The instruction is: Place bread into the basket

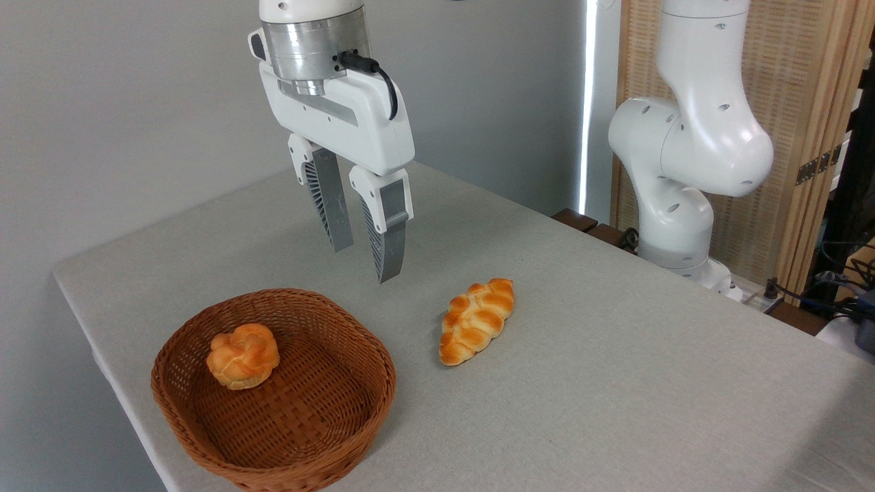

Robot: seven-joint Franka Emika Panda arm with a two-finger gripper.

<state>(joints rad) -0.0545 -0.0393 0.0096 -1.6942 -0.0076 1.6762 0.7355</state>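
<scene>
Item: one gripper (365, 262), hanging empty with its jaws standing fully parted above the worktop (615, 383); one bread (476, 320), a braided loaf, lying below and to its right on the bare surface, and one basket (273, 389) sitting below and to its left, already holding one round roll (243, 355). Risk, as a judgement: the jaws may be failing to span the loaf, and a descent onto its slanted, tapered body could be pushing or rolling it away; confusing the roll for the loaf is also possible.

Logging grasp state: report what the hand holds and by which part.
Nothing. The hand hangs open and empty above the table; the bread lies untouched beside the basket.
</scene>
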